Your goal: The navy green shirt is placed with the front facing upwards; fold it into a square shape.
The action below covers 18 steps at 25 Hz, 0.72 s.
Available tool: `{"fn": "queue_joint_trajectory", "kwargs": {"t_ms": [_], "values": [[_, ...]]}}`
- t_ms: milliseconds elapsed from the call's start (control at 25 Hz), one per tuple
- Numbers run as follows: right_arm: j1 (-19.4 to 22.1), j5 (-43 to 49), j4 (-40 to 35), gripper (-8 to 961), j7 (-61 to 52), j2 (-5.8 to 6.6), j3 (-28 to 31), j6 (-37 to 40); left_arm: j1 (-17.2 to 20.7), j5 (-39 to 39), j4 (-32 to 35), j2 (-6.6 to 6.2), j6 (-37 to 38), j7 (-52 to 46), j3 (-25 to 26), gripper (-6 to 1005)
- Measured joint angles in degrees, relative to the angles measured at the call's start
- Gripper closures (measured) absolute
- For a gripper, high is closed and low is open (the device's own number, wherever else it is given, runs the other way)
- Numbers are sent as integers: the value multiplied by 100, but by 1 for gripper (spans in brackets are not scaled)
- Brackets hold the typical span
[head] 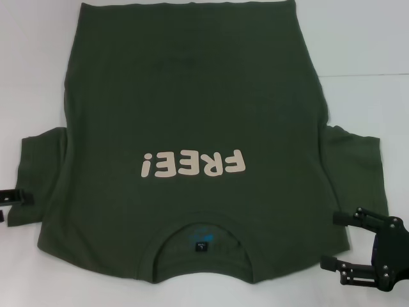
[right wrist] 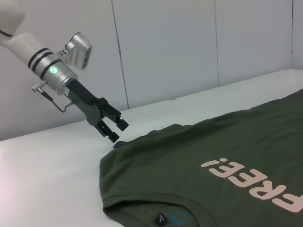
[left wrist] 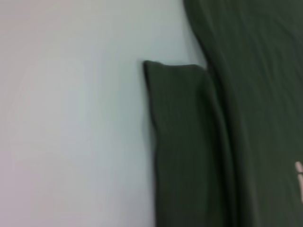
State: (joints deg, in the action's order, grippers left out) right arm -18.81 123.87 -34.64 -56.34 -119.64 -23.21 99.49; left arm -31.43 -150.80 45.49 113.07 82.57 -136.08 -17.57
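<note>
The shirt (head: 192,115) lay flat, unfolded, on the desk (head: 358,57). The left hand (right wrist: 112,128) and right hand (head: 337,240), both wide, waited beside its sleeves; gripping seemed next.

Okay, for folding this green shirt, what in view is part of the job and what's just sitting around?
Part of the job:
- shirt, spread flat, lettering up
- left hand, open, hovering at the left sleeve
- right hand, open, near the right shoulder

Just there:
- white table under the shirt
- grey wall panels behind; nothing else lies loose
</note>
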Motion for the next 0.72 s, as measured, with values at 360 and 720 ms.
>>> {"fn": "queue_joint_trajectory", "kwargs": {"t_ms": [360,720], "values": [[-5,0,-2,38,0,1,0,0,-209,-398,89,-87,72,-246,-85,82],[0,-3,1,38,-9,3,0,0,-316,-452,74,-84,21,-404,-379,82]]}}
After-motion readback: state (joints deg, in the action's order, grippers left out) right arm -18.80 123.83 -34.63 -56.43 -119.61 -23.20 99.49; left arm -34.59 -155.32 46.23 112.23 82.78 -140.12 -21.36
